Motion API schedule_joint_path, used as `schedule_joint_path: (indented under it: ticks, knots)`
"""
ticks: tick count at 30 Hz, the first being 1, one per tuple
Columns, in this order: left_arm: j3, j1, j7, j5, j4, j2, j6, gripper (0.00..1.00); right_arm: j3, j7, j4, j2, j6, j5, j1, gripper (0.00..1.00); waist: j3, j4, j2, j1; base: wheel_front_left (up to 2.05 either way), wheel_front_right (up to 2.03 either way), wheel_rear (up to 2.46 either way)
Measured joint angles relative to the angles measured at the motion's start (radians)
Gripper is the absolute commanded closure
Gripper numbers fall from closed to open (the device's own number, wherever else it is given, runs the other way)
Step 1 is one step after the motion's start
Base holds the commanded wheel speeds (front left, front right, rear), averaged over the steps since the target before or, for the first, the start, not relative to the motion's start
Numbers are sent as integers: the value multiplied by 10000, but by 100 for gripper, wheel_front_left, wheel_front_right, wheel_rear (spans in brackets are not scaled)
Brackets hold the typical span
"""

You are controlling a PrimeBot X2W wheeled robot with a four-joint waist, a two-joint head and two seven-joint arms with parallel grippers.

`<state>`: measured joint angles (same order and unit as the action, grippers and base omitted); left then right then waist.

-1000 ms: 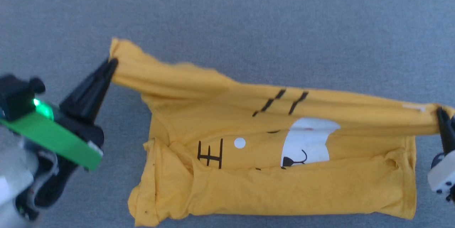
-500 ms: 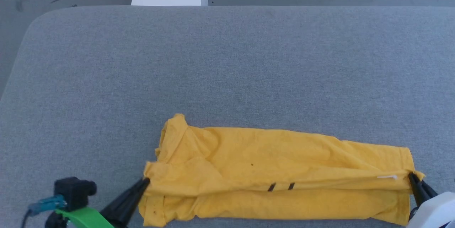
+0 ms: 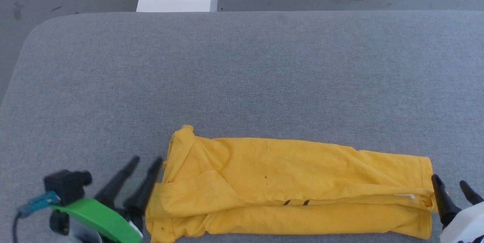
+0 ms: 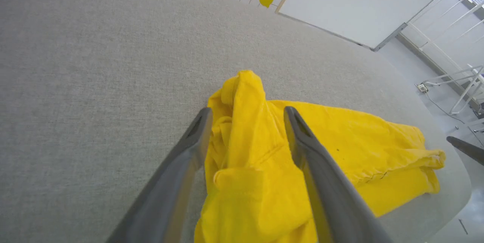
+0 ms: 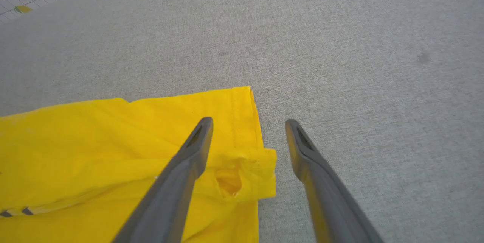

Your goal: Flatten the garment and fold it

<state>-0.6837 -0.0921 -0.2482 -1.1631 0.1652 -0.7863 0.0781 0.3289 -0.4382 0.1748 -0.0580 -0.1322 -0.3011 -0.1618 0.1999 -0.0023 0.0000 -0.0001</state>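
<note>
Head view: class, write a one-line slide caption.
Left hand and right hand open at the ends of the folded yellow garment on a grey surface.

Bright, even daylight, faint soft shadows beneath the garment (image 3: 287, 175), head view crisp, wrist views more saturated and bowed at edges, left gripper (image 4: 246, 111) slightly soft up close.

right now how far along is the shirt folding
Done: the shirt lies folded lengthwise into a long band on the grey table. In hand: nothing; the left gripper and right gripper stand open at its two ends. To do: its left end is bunched, and the band probably still needs smoothing and folding across.
</note>
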Motion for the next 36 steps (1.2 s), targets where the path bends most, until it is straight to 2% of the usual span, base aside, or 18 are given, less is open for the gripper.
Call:
schedule_joint_path:
  ticks: [1,2,6,11,18,19,21,30,36]
  knots:
    - [382,10,-33,36,94,115,109,0,59,-17,105,2,0,-67,8,0,-17,2,0,0,0,0,0]
    - [2746,250,-90,1496,497,932,823,0,426,-29,328,6,0,-96,34,0,-6,44,0,0,0,0,0]
    - [4508,972,-98,3536,1076,2065,1001,0,491,-111,157,12,0,150,35,0,100,97,0,0,0,0,0]
    - [5561,1676,-98,5356,1323,3187,790,0,376,-174,-477,31,0,491,92,0,226,204,0,0,0,0,0]
    - [5977,1956,-98,6627,1041,3933,35,0,15,-326,-1540,50,0,568,309,0,413,347,0,0,0,0,0]
    - [6036,1957,-98,6761,999,4011,-58,0,-63,-389,-1655,46,0,575,348,23,433,367,0,0,0,0,0]
    - [6113,1955,-98,6962,938,4153,-224,0,-102,-504,-1799,10,2,550,429,100,469,393,0,0,0,0,0]
    - [6433,1953,-98,7239,581,4803,-825,0,0,-821,-1994,31,-6,449,705,100,329,435,0,0,0,0,0]
    - [6623,1992,-98,7517,451,5083,-1070,0,1103,-719,-1912,-58,-6,765,953,100,144,395,0,0,0,0,0]
